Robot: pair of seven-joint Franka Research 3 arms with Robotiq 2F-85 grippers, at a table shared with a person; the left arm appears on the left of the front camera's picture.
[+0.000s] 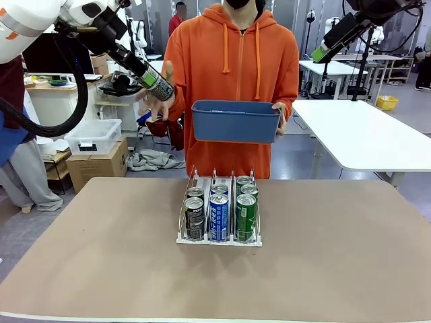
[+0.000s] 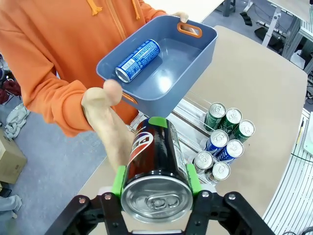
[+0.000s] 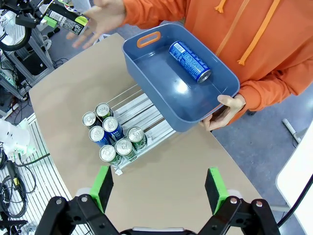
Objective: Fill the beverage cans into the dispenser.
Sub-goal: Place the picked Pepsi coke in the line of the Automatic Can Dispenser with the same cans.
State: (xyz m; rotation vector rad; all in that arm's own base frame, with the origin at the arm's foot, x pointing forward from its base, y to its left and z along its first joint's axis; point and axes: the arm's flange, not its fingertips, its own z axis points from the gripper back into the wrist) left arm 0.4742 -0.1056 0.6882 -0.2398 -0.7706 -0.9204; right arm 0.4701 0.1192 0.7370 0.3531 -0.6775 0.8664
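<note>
**Dispenser.** The dispenser (image 1: 219, 239) stands on the counter (image 1: 94, 269), its front stop toward the robot and its rear end toward the person. Seven cans (image 1: 219, 214) stand upright in it, tops up. Two dark ones are in its left lane, two blue in the middle and three green on the right. All are crowded against the front stop. In my judgement this leaves the rear of each lane free for loading.

**Left claw.** The left claw (image 1: 149, 75) is high above and left of the dispenser, alongside it. It is closed across the girth of a dark can (image 1: 157, 83), with a pad pressed on either side. The can's long axis is tilted, neither upright nor level. Its silver top faces back toward the wrist and its base points down and away. The person's open hand (image 1: 160, 102) is just under the base; whether they touch I cannot tell. The side grip leaves both ends free. I judge the can must be turned upright before it goes into the dark lane.

**Bin.** The person holds a blue bin (image 1: 236, 124) above the dispenser's rear end. One blue can (image 2: 138, 60) lies on its side in it, long axis level. I take this to be the remaining supply, kept close to the dispenser.

**Right claw.** The right claw (image 3: 157, 176) is high above and right of the dispenser. Its fingers are spread wide and it holds nothing.
</note>
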